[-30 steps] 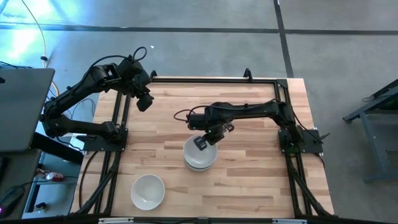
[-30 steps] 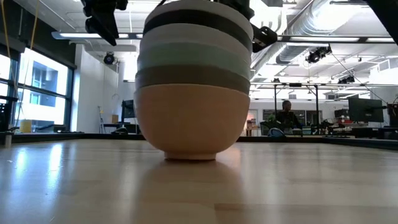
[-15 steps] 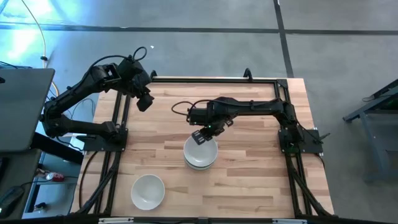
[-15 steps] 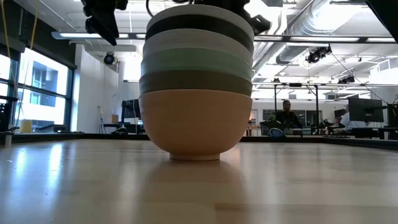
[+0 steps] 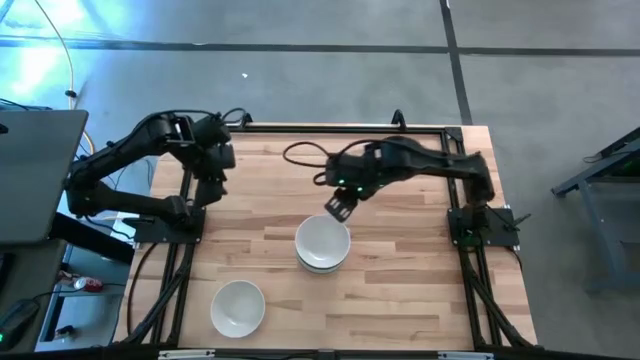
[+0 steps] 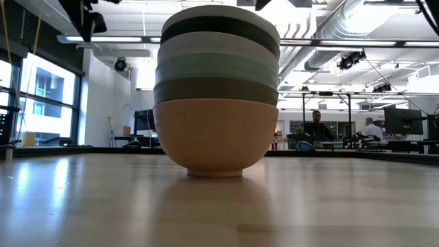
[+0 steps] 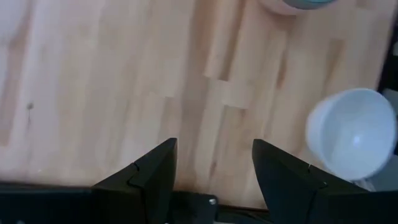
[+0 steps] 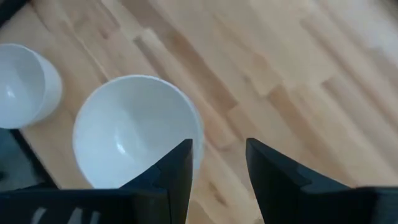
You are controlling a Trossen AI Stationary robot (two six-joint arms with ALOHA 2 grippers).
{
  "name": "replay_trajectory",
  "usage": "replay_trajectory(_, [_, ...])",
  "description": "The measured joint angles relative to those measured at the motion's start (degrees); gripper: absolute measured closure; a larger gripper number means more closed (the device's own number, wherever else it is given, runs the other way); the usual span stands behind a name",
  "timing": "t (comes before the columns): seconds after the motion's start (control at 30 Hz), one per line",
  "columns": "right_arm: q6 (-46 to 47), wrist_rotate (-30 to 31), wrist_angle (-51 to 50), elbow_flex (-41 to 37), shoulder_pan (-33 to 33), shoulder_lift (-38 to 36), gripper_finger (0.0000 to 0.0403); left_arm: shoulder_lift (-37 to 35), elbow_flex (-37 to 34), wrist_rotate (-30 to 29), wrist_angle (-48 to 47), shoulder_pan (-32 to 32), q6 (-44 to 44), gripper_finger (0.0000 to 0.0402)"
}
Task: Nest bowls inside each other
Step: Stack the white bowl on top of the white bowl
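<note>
The right claw (image 5: 339, 207), spread and empty, hangs just beside the stack (image 5: 322, 245); one white bowl (image 5: 238, 306) sits apart, and knocking the stack could topple it.

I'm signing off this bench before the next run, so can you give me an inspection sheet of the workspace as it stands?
Surface: wooden table, bare boards, no spills seen.
Job's things: stack of nested bowls mid-table, white bowl on top; the low view shows peach-orange lowest, then grey, mint, white, black bands. One lone white bowl sits apart, toward the front left.
Clutter: nothing seen on the table.
Grippers: right gripper open, above the table just behind the stack, holding nothing. Left gripper open and empty at the left edge.
Cables: black cable looped over the right arm; wires off the table's left.
Surroundings: people at desks in the room behind.
</note>
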Motion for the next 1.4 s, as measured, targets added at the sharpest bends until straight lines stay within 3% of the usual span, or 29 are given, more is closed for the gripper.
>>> replay_trajectory(0.43, [-10.6, 9.9, 0.0, -0.1, 2.4, -13.7, 0.0261, 4.1, 0.0, 0.0, 7.0, -20.2, -7.8, 0.0202])
replay_trajectory(0.63, [-13.7, 10.1, 0.0, -0.1, 2.7, -19.3, 0.0261, 10.4, 0.0, -2.6, 8.0, -27.0, -10.2, 0.0202])
replay_trajectory(1.03, [-21.1, 8.7, 0.3, -0.1, 2.8, -29.2, 0.0261, 22.8, 0.0, -2.1, 12.2, -39.4, -14.9, 0.0202])
replay_trajectory(1.4, [-23.9, 9.4, 1.4, -0.1, 2.8, -37.5, 0.0261, 24.7, -2.1, -4.3, 20.0, -47.2, -27.1, 0.0202])
